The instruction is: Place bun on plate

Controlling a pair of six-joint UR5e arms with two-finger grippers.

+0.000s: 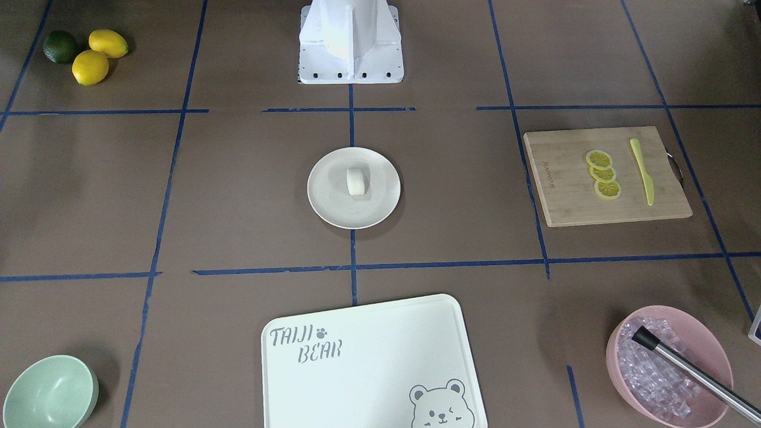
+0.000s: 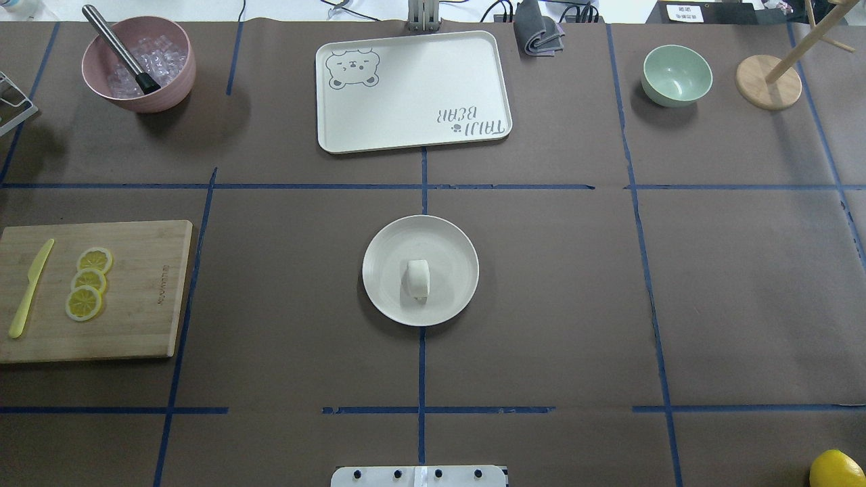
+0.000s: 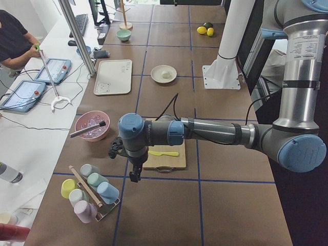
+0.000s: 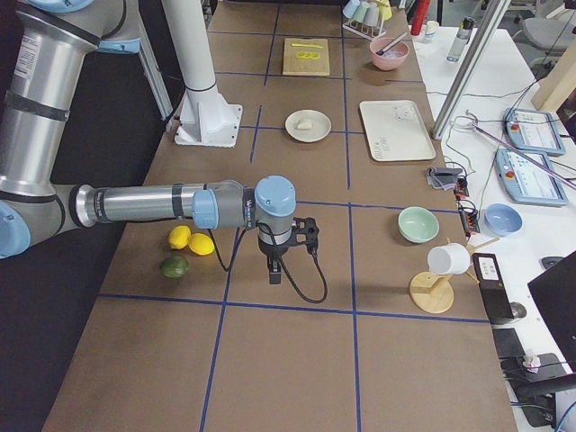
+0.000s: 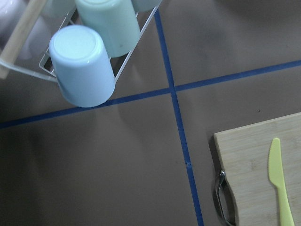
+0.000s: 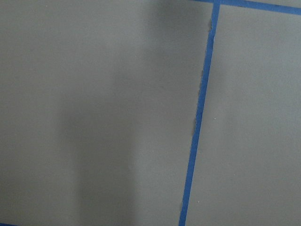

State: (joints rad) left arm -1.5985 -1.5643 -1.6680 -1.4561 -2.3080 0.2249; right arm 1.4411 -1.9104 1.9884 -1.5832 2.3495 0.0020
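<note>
At the middle of the desk [image 2: 541, 284] the plate [image 2: 446, 243] is seen. The left gripper [image 3: 134, 174] is hung well apart at 9 o'clock and the right gripper [image 4: 274, 270] at 3 o'clock. Whether either is spread or pressed together cannot be told. The bun [image 2: 418, 279] is found resting on the plate, just toward 6 o'clock of its centre in the overhead view. The task is judged done, with nothing left.

— What is the table [image 2: 541, 304] carrying?
— I am seeing a brown surface with blue tape lines dividing it into squares. The plate [image 2: 446, 237] is sitting at the centre, on a tape line. The bear-print tray [image 2: 413, 95] is lying beyond it, at the operators' edge.
— And toward the ends?
— On the robot's left, a wooden cutting board [image 2: 142, 291] and a pink bowl [image 2: 172, 88] are resting. On its right, a mint-green bowl [image 2: 676, 74], two lemons [image 1: 90, 66] and a lime [image 1: 59, 46] are sitting.
</note>
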